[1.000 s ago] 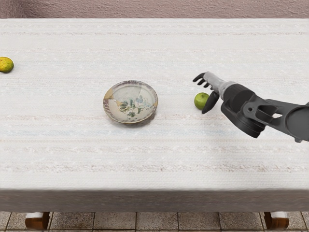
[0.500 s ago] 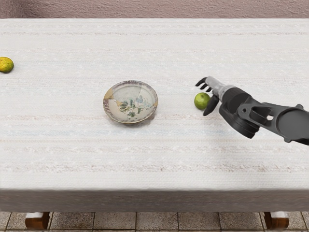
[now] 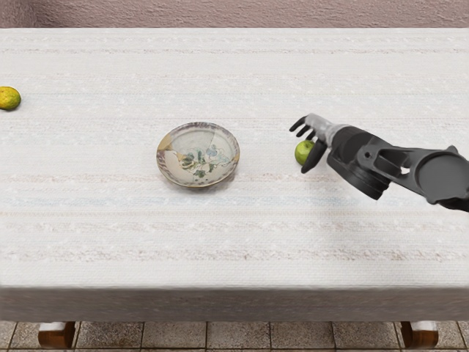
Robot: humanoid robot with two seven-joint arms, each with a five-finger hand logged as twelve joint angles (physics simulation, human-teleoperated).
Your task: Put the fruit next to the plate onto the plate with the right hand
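Note:
A small green fruit (image 3: pixel 303 152) lies on the table to the right of a patterned ceramic plate (image 3: pixel 198 154). My right hand (image 3: pixel 305 139) reaches in from the right and sits right at the fruit. Its fingers (image 3: pixel 299 125) spread above and behind the fruit, and the thumb (image 3: pixel 311 157) hangs in front of the fruit's right side. The hand is open, with the fruit between thumb and fingers but not gripped. The plate holds nothing.
A yellow-green fruit (image 3: pixel 8 97) rests at the far left edge of the white table (image 3: pixel 234 242). A wall runs behind the table's far edge.
My right hand has slid left toward the green fruit and now partly covers its right side. The fruit and plate have not moved.

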